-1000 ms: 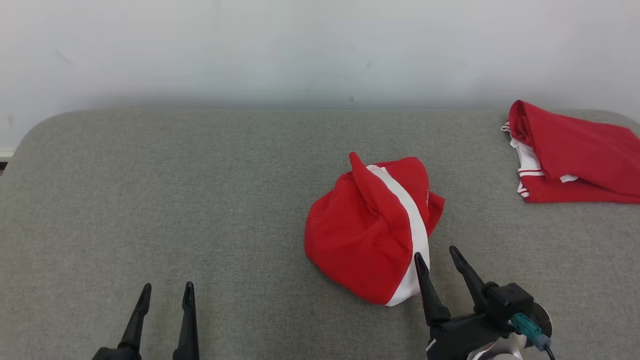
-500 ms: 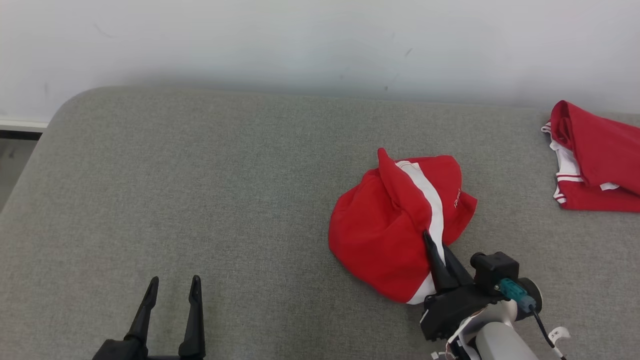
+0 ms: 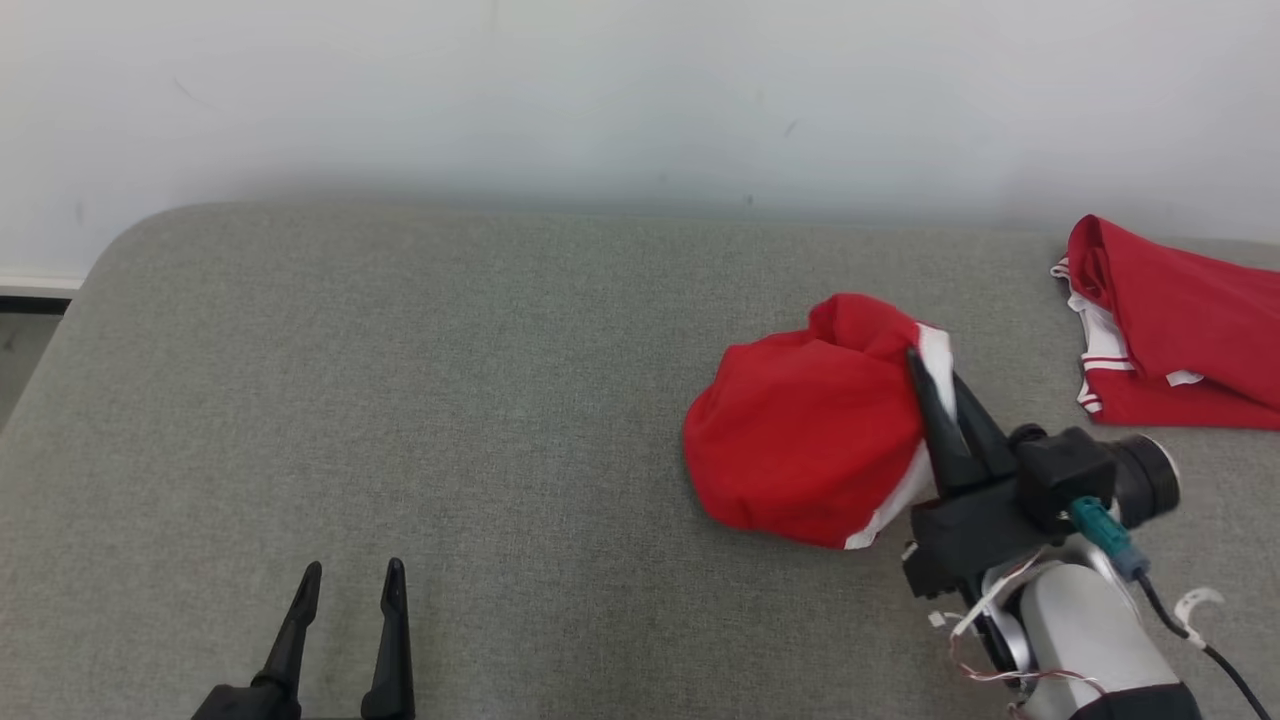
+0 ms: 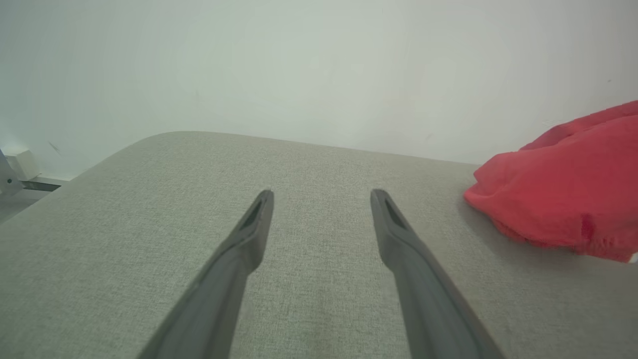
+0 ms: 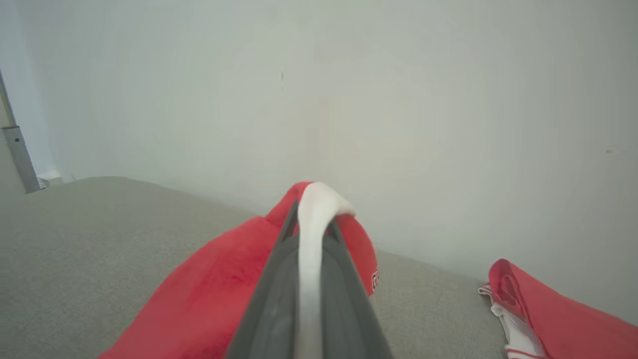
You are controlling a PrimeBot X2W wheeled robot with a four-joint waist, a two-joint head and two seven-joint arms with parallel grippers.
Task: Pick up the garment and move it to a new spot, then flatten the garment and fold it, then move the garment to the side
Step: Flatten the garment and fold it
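A crumpled red garment (image 3: 810, 440) with a white stripe lies right of centre on the grey padded surface (image 3: 400, 400). My right gripper (image 3: 925, 372) is shut on its white-striped fold, lifting that edge. The right wrist view shows the white stripe (image 5: 311, 259) pinched between the dark fingers, with red cloth (image 5: 199, 299) hanging to the left. My left gripper (image 3: 350, 585) stands open at the lower left, well away from the cloth. In the left wrist view that gripper (image 4: 321, 194) holds nothing, and the garment (image 4: 563, 199) bulges at the right.
A second red garment with white trim (image 3: 1170, 330) lies at the far right of the surface, seen also as folded red cloth (image 5: 548, 319) in the right wrist view. A pale wall (image 3: 640, 90) runs behind. The surface's left edge curves down at a rounded corner (image 3: 110, 250).
My right gripper went from open beside the garment to shut on its white-striped fold, then rose and pulled the cloth up and to the right. The head camera shifted. My left gripper stayed open.
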